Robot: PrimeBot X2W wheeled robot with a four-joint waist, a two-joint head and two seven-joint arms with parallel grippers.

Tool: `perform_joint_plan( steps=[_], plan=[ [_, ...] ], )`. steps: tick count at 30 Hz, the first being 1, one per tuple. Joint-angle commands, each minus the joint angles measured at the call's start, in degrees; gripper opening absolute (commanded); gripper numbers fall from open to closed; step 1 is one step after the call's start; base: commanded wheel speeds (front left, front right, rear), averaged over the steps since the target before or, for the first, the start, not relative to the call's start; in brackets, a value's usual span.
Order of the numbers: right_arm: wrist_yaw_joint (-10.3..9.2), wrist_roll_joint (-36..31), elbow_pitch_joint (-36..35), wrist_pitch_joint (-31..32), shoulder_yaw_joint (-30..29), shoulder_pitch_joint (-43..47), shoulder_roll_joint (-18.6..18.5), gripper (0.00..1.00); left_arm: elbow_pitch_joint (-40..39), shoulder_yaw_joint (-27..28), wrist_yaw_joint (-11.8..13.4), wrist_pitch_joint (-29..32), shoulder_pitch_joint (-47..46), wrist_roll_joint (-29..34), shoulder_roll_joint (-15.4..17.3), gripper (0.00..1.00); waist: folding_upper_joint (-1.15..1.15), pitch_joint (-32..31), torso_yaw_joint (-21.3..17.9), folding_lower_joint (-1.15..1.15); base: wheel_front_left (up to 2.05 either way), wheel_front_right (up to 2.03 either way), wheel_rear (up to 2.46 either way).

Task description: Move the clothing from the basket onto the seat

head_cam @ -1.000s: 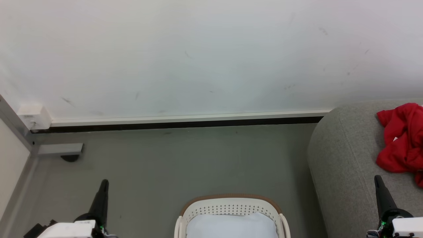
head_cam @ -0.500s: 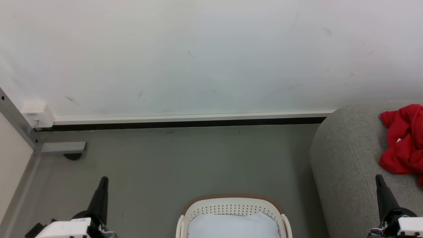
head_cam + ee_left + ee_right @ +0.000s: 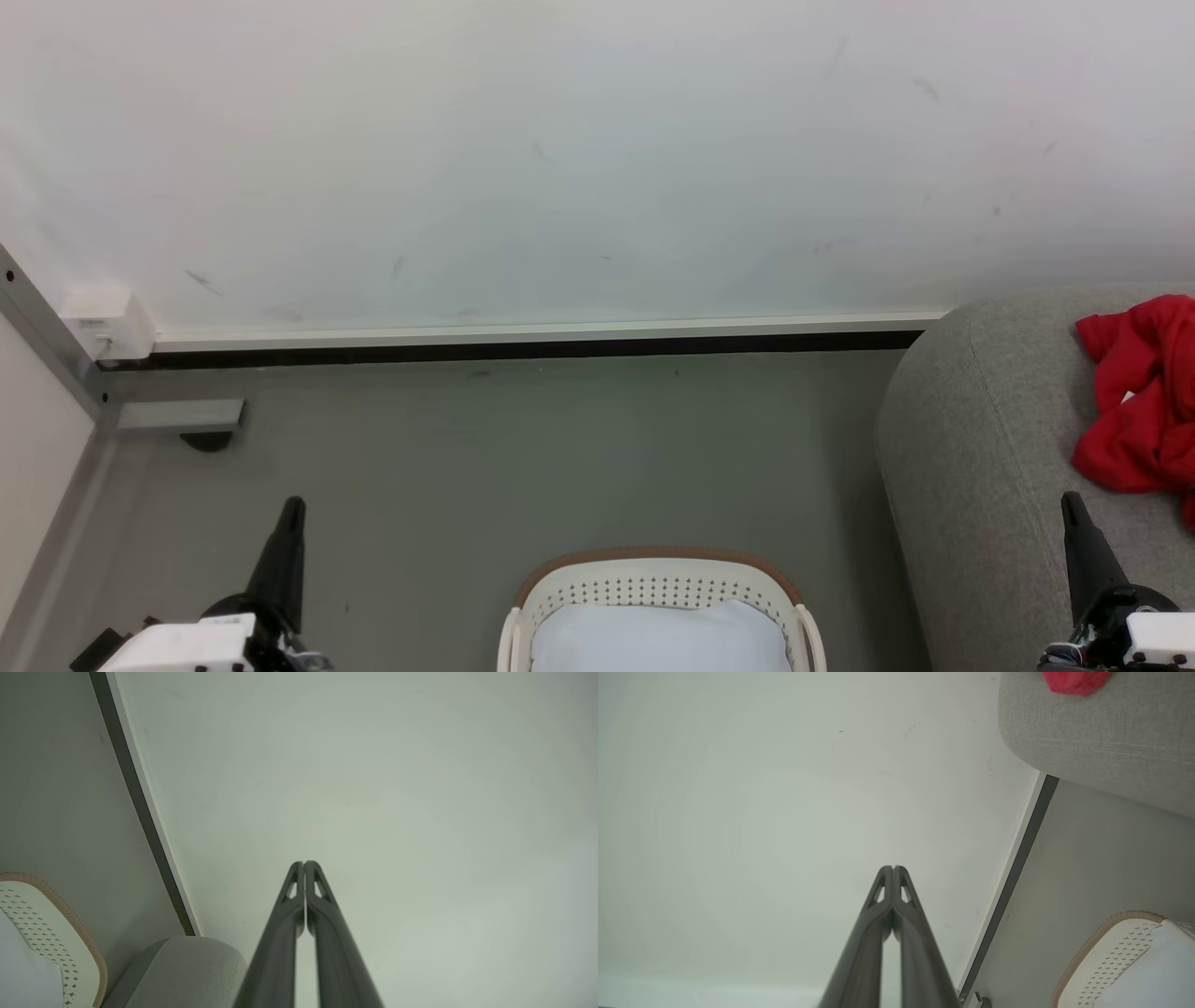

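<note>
The red clothing [image 3: 1134, 401] lay crumpled on the grey seat [image 3: 971, 467] at the right, well apart from the basket [image 3: 658, 558]. The basket sat on the floor [image 3: 560, 448] near the robot, holding a plain pale cloth [image 3: 658, 639] and no red that I could see. To my eye the moving was done. The left gripper [image 3: 293, 509] and right gripper [image 3: 1070, 504] flanked the basket, each with fingers pressed together on nothing and pointing toward the far wall [image 3: 597, 168]. I judged them parked, with nothing left to carry.
</note>
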Motion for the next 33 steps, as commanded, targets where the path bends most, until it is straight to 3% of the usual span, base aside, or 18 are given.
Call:
perform_joint_plan(
  steps=[1, 33],
  plan=[
    [-0.12, 0.3, 0.1, 0.2, -0.2, -0.5, 0.0, 0.00, 0.1, 0.1, -0.3, 0.3, -0.4, -0.7, 0.4, 0.00, 0.00, 0.0, 0.0, 0.00, 0.00, 0.00, 0.00],
    [-0.12, -0.2, 0.1, 0.4, -0.5, -0.5, 0.1, 0.00, 0.1, 0.1, -0.4, 0.3, -0.4, -0.7, 0.4, 0.00, 0.00, 0.0, 0.0, 0.00, 0.00, 0.00, 0.00]
  ],
)
